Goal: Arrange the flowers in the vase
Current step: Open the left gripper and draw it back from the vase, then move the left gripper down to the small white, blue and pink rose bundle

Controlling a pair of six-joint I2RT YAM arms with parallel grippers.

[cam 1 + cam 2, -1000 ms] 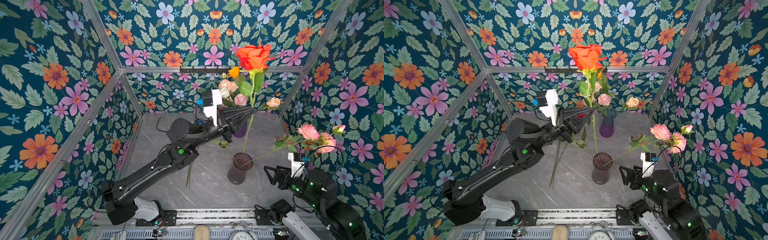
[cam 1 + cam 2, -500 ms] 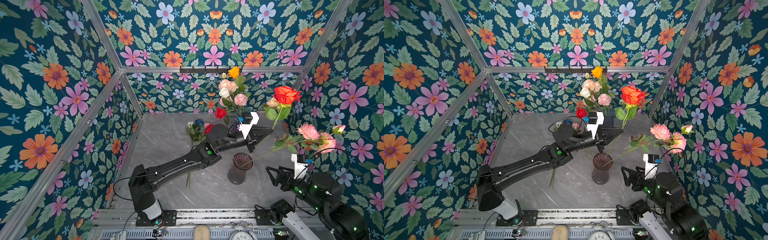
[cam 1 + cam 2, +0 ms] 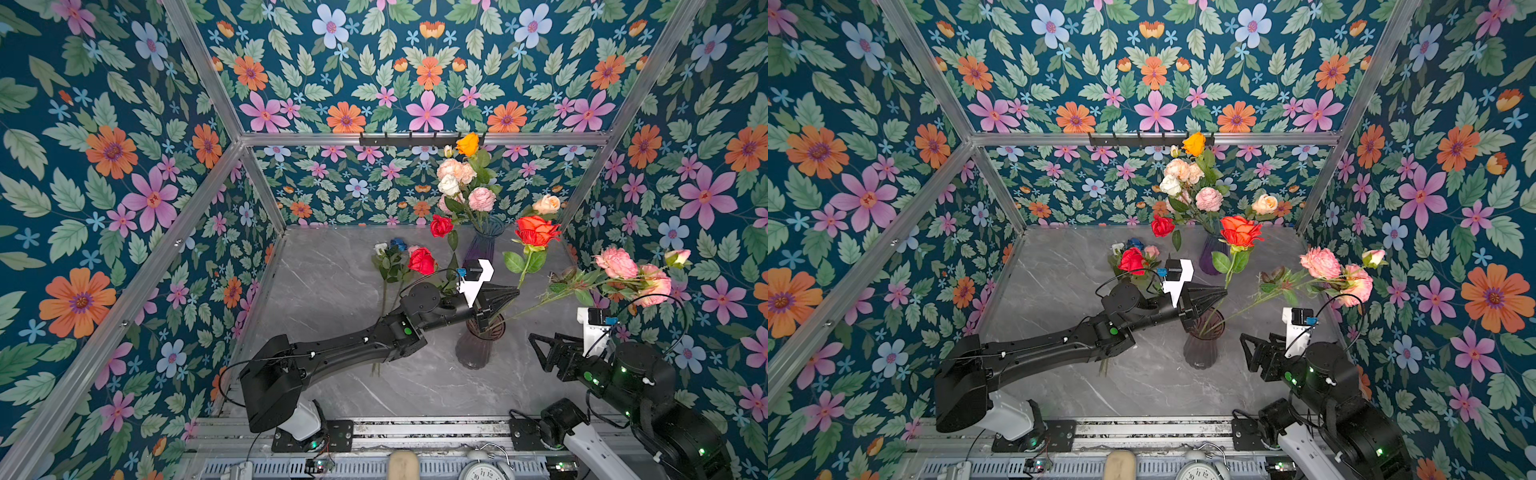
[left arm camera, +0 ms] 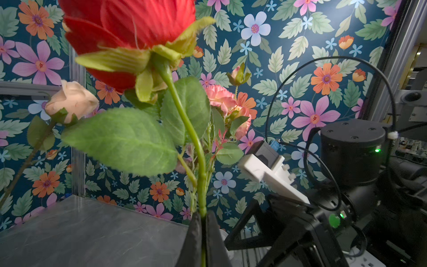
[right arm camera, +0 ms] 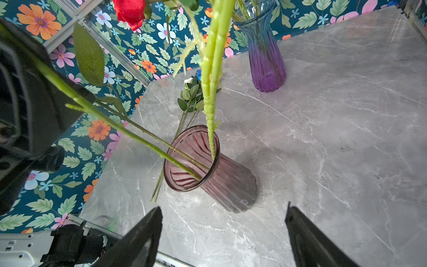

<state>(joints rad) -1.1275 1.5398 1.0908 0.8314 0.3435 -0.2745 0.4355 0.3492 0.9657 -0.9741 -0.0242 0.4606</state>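
Note:
A dark plum ribbed vase [image 3: 478, 345] [image 3: 1202, 347] [image 5: 231, 182] stands front centre on the grey table. My left gripper [image 3: 515, 292] [image 3: 1224, 293] [image 4: 202, 222] is shut on the green stem of an orange-red rose [image 3: 536, 230] [image 3: 1239, 230] [image 4: 129, 27]. It hovers just above the vase mouth, and the stem's lower end sits inside the vase. A pink peony spray [image 3: 615, 264] [image 3: 1320, 262] also stands in this vase, leaning right. My right gripper [image 3: 538, 353] [image 3: 1246, 353] [image 5: 223, 207] is open and empty, to the right of the vase.
A blue-purple vase [image 3: 482, 245] [image 5: 265, 57] at the back holds a mixed bouquet [image 3: 461, 178]. Loose flowers, among them a blue one [image 3: 422, 261], lie on the table [image 3: 332, 291] left of centre. A clock [image 3: 482, 471] sits at the front rail. Floral walls close in three sides.
My left arm has swung the orange-red rose down from high up and to the right, bringing its stem end into the plum vase. The right gripper has stayed open and hardly moved.

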